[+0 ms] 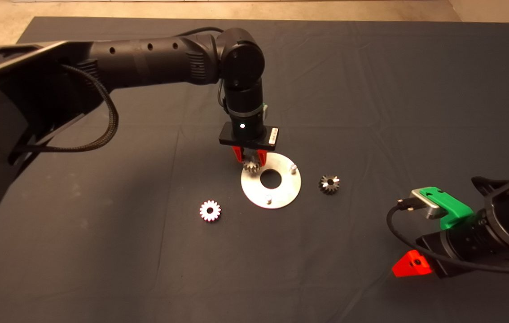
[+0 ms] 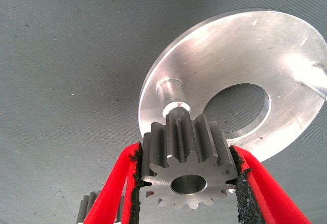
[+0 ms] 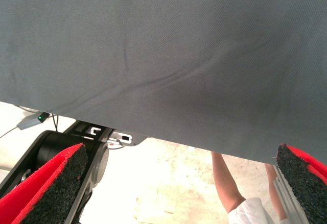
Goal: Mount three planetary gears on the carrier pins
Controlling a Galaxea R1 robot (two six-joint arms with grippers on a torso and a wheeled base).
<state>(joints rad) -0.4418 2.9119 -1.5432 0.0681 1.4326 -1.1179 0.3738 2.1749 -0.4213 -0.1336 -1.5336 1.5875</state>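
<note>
The left tool (image 1: 249, 158) stands over the far-left part of the disc (image 1: 281, 193), its fingers closed to a narrow gap around one planetary gear (image 2: 188, 167). The black pads (image 2: 134, 183) press on the teeth at opposite sides, so the gear sits level with its centre hole facing down the line of the wrist. That grip looks chosen so the bore stays free to slide over a post. In the left wrist view the gear hangs just short of one carrier pin (image 2: 171, 97), whose top shows right beyond the gear's far teeth; the bore does not look threaded on yet, though whether gear and pin touch cannot be told.

Just below the held gear lies the disc itself, flat on the bench (image 1: 371, 89), with its large centre hole open. A second pin (image 1: 294, 168) stands to the right of the left tool, and a third (image 1: 268, 198) on the rim of the disc nearest the camera. Both are bare.

Two more gears wait on the mat, well apart from the disc: a bright one (image 1: 210, 210) off to the tool's left and a darker one (image 1: 329, 184) off to its right, past the disc.

The right tool (image 1: 411, 264) is parked at the lower right edge, far from the work. Its pads (image 3: 56, 188) are spread wide with nothing between them, and a person's leg (image 3: 225, 183) shows beyond the mat edge.
</note>
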